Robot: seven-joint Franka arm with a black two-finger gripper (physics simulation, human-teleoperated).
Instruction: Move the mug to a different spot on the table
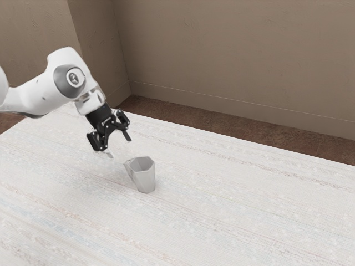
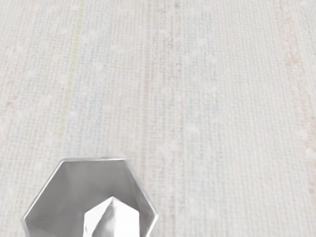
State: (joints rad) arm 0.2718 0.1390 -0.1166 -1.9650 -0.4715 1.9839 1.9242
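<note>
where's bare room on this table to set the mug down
Bare table runs from the mug to the exterior view's right edge, and toward the near edge too. Only crowding: the open gripper close by the mug.

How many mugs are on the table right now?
1. The grey mug stands upright on the table, just below the open gripper and to the exterior view's right of it. I see nothing that could hide another.
</note>
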